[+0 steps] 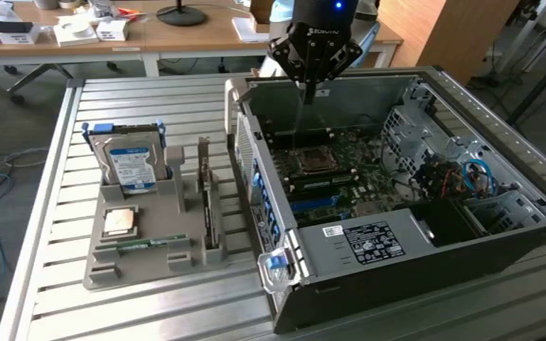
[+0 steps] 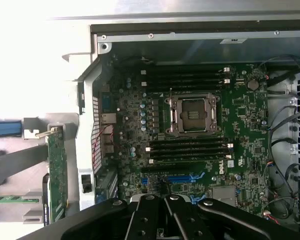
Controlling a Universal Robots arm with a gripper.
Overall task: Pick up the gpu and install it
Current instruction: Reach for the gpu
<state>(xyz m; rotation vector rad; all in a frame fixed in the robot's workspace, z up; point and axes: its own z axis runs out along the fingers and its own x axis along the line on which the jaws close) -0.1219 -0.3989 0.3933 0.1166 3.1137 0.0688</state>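
Honestly, nothing's really done yet: the gpu (image 1: 205,202) is standing on edge in its grey holder (image 1: 150,259) on the counter (image 1: 65,177), untouched. The gripper (image 1: 308,87) hangs over the open PC case (image 1: 397,284), fingers (image 2: 152,217) pressed together, holding nothing.

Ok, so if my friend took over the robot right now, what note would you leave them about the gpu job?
Gripper: shut, holding nothing, hanging over the open computer case, above the motherboard.
Gpu: standing on edge in the gray holder, to the exterior view's left of the case and apart from the gripper.
Done: nothing that shows; the gpu is not picked up.
Left: picking it up and installing it. The blue slot on the motherboard holds no card.
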